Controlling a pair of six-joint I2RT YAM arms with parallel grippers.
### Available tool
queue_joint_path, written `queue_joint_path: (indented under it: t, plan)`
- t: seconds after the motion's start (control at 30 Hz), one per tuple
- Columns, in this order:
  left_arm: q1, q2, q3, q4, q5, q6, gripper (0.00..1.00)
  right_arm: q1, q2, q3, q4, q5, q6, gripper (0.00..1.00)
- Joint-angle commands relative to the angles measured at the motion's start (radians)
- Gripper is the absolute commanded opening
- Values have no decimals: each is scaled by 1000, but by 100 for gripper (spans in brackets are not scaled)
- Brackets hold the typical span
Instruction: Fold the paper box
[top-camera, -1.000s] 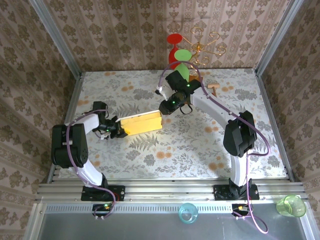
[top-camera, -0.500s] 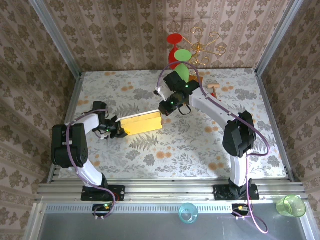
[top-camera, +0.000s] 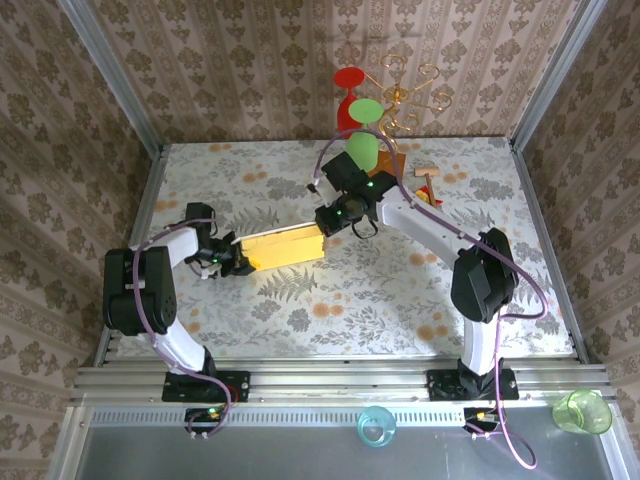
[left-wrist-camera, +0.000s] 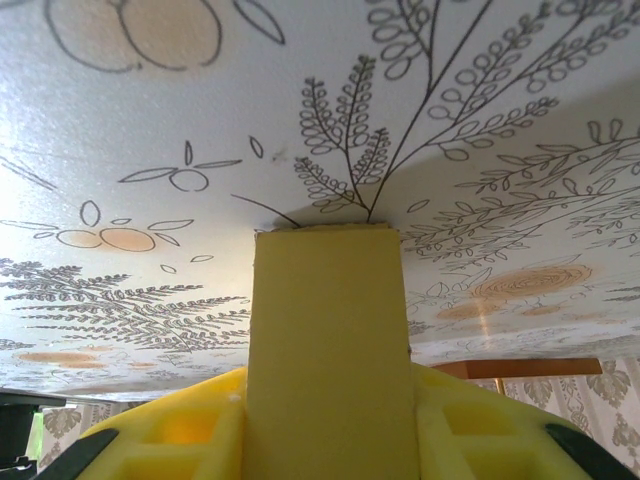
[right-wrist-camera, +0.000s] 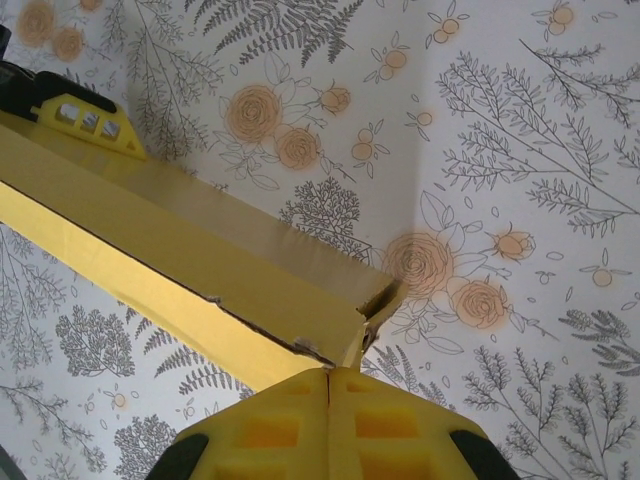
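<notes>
Mustard-yellow paper box long, narrow; edge ragged.

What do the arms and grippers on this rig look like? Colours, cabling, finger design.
The left arm and right arm have white links, bulky black joint housings and a purple cable along each. The left gripper and right gripper have black bodies with small green lights. The fingers are yellow moulded blocks with rectangular recesses and dark outer edges.
</notes>
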Motion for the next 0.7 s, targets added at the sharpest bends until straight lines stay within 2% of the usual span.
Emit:
queue_joint_path:
  t: [0.0,0.3,0.67]
  plan:
    - [4,36,-4,-37,-71,0,14,11,-33,-60,40,33,99,0]
    - [5,34,-7,-32,-73,-7,13,25,-37,-73,53,45,183,0]
    - [6,33,-5,-34,-71,-4,13,32,-60,-155,106,81,188,0]
